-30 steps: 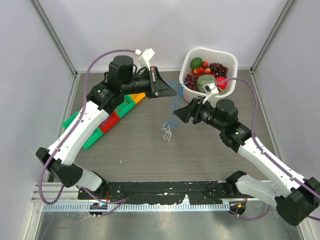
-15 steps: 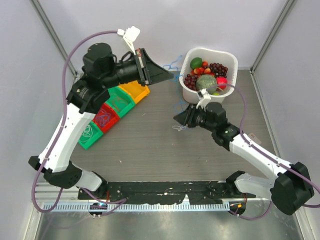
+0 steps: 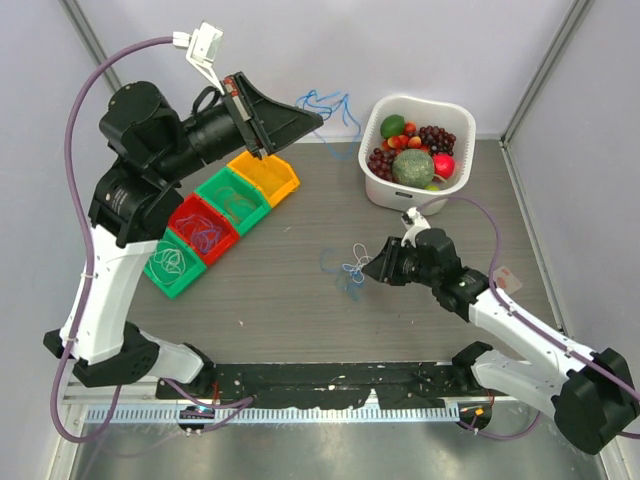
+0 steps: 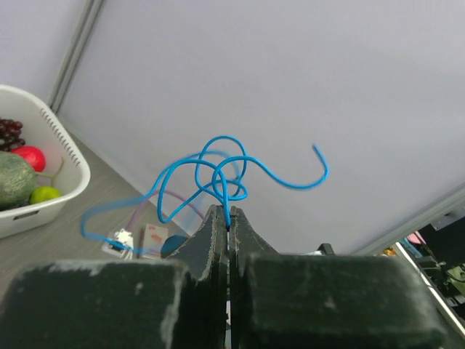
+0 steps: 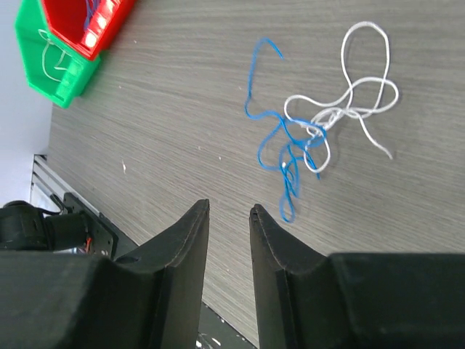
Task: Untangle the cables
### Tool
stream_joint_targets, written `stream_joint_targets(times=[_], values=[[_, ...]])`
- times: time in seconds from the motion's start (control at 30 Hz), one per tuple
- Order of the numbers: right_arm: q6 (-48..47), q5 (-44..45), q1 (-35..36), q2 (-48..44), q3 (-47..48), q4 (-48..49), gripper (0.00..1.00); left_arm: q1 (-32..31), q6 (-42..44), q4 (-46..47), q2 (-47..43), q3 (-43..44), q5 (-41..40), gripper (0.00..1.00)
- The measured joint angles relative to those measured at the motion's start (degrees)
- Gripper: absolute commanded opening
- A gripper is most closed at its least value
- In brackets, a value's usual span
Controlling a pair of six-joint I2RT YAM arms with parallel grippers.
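Near the back wall (image 3: 330,50), pinches blue cable (image 4: 224,193) with left end effector (image 4: 229,218); holds right end effector (image 5: 229,211) spread beside blue-and-white tangle (image 5: 312,131) on desk (image 5: 182,109).

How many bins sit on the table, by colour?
Green bins: 2
Red bin: 1
Yellow bin: 1
Total: 4
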Motion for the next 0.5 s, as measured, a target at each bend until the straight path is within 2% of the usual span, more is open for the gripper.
stream_joint_targets(times=[0.1,0.27,0.4,0.5], values=[[-0.9,0.6,0.0,-0.2,2.8,-1.9,0.39,0.0,1.6,-2.5,0.4,0.2,-2.4,0.00],[-2.1,1.7,0.0,-0.1,7.8,-6.1,0.44,1.4,5.2,-11.4,0.5,0.2,-12.5,0.00],[-2.7,2.7,0.0,-1.0,9.8,-9.3,0.45,10.9,4.9,-18.6,1.0,-2.3,-18.7,0.00],[-3.1,3.8,0.0,-3.3,10.2,-12.1,0.45,18.2,4.6,-18.9,-1.0,-13.0,-22.9,0.00]])
